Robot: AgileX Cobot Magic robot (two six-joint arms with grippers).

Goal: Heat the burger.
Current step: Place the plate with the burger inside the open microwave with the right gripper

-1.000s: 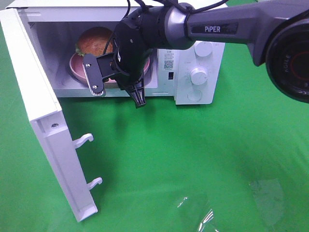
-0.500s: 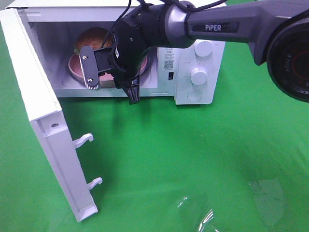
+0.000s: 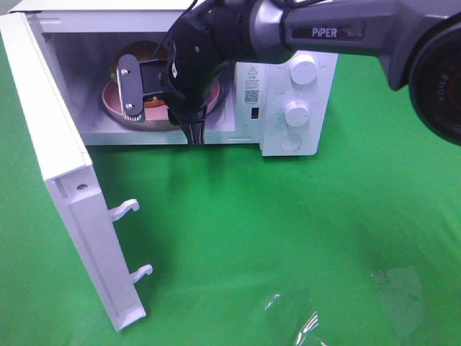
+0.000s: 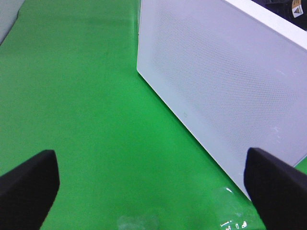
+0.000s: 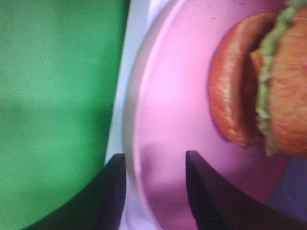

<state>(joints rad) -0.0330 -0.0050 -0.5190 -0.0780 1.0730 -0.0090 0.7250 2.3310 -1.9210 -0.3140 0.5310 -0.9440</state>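
Burger on plate — right gripper seemingly parted astride rim.

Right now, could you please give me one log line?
burger: on plate in microwave; door: open; right gripper: open, astride plate rim; left gripper: open, empty

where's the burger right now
In the exterior high view's upper left, the burger sits on the pink plate inside the open microwave, mostly hidden behind the right gripper, whose jaws straddle the plate's near rim.

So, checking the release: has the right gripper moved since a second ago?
Yes: the right gripper shifted up and left, deeper into the microwave mouth, farther from its knobs.
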